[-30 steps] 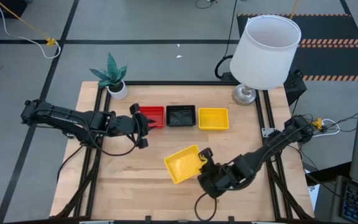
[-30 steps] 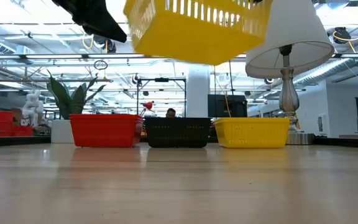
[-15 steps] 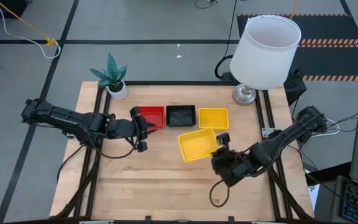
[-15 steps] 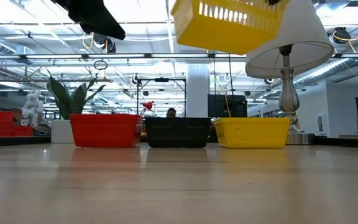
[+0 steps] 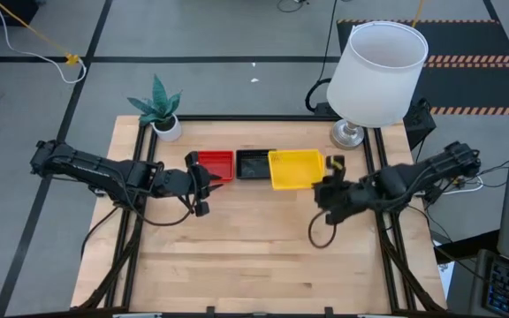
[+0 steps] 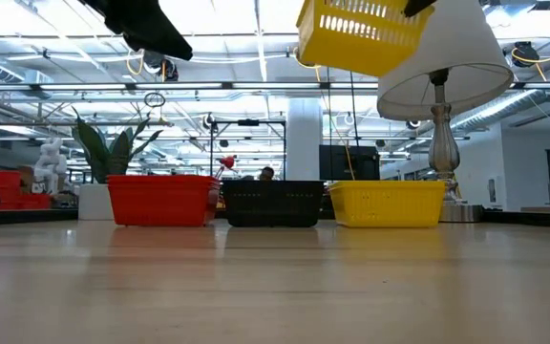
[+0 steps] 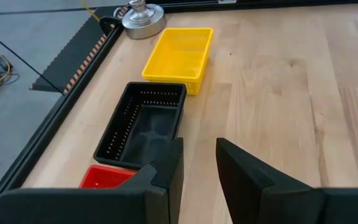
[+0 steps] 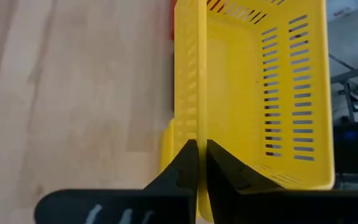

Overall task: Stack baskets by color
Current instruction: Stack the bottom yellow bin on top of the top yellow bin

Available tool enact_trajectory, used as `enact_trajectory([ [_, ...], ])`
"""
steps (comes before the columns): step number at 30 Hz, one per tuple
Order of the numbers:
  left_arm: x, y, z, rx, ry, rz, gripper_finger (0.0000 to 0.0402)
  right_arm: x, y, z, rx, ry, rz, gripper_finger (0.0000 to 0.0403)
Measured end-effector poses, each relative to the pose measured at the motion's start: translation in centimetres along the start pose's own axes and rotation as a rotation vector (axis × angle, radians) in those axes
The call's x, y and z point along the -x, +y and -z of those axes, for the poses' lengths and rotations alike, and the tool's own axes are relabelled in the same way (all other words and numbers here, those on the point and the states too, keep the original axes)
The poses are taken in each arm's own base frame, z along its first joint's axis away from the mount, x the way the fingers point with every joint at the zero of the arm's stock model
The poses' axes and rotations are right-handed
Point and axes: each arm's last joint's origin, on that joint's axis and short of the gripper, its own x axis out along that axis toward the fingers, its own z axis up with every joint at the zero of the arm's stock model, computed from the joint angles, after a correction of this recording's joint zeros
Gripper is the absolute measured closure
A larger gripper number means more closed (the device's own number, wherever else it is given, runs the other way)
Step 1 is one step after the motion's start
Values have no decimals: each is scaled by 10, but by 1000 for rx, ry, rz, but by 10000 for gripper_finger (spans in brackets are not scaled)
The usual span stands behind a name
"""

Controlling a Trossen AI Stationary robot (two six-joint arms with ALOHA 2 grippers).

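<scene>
above the back of the table [image 5: 237, 256], the right gripper [image 5: 329, 185] holds a yellow basket [image 5: 295, 169] in the air, jaws pinched shut on one side wall so the thin rim sits between the two fingers [image 8: 188, 163]. from the low camera the carried basket hangs tilted, over the yellow stack [image 6: 387, 204] standing on the wood. a red stack [image 5: 216, 164] and a black stack [image 5: 255, 164] sit in the same row, beside one another. the left gripper [image 5: 203, 182] hovers just beside the red stack, its jaws partly apart and holding nothing.
</scene>
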Motion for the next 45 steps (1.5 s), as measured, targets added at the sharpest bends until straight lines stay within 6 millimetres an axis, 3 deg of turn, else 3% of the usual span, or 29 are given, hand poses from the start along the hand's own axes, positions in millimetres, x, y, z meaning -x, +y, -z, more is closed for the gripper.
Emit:
enact_trajectory([
  [8,0,0,0,-1,0,-1,305,-3,-25,6,-22,19,50,395],
  [15,0,0,0,0,0,-1,305,-9,-35,7,-57,45,48,395],
  [25,0,0,0,1,1,-1,305,-34,-20,19,-79,81,50,395],
  [35,0,0,0,0,1,0,305,-67,-11,46,-47,204,69,394],
  [45,0,0,0,0,1,-1,305,-88,-2,63,-42,241,72,394],
])
